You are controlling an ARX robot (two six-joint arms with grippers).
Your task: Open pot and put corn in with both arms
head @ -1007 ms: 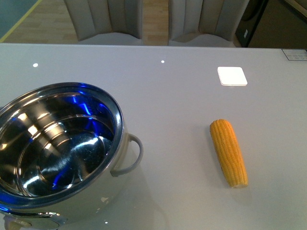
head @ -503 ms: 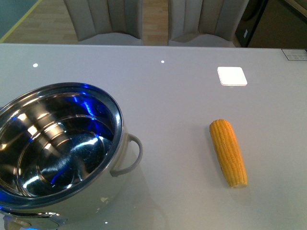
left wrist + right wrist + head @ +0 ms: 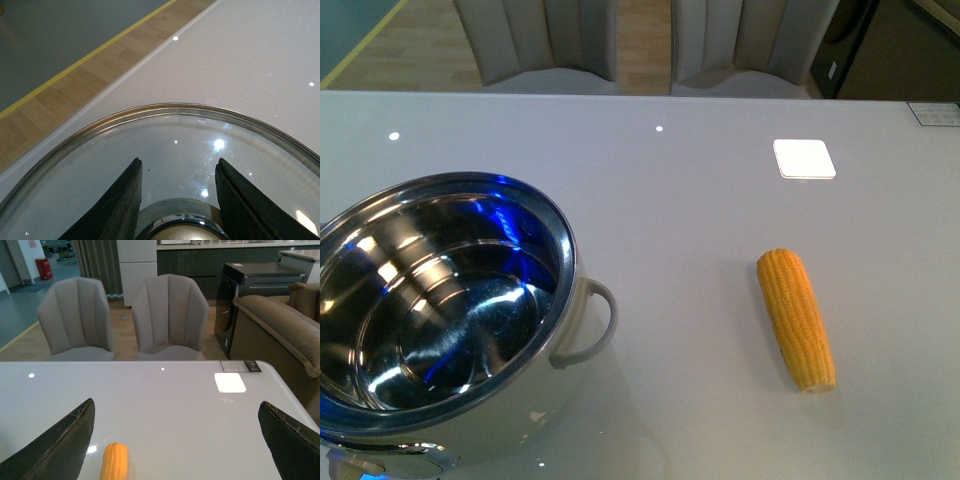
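Corn (image 3: 114,461) lies ahead of spread right gripper (image 3: 176,403), untouched.

Pot (image 3: 563,245) cropped; lid knob (image 3: 182,234) — half-hidden

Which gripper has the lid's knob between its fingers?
The left gripper: its fingers flank the knob of the lid. The right gripper gapes wide above the table, holding nothing.
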